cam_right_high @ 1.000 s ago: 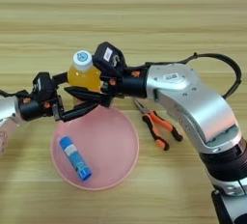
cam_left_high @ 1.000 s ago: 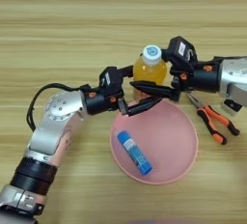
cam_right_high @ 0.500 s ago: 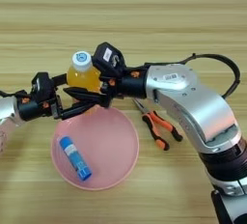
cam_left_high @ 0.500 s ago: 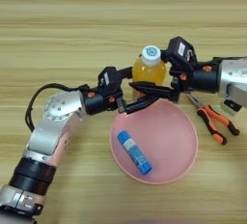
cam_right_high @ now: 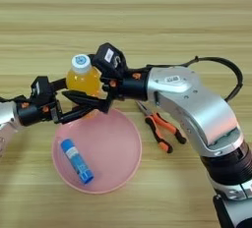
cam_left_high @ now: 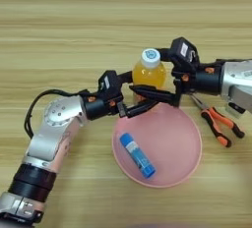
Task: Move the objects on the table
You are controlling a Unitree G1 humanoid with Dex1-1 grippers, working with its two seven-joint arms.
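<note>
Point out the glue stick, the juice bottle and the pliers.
glue stick (cam_left_high: 137,155), left eye view, middle of its blue body.
juice bottle (cam_left_high: 149,73), left eye view, orange body under the cap.
pliers (cam_right_high: 158,129), right eye view, orange handles.

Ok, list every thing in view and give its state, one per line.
orange juice bottle: upright, capped, just behind the bowl, both grippers at it.
glue stick: lying flat in the bowl, capped.
pink bowl: upright on the table.
pliers: lying flat, right of the bowl.
left gripper: open, beside the bottle.
right gripper: at the bottle's base.
</note>
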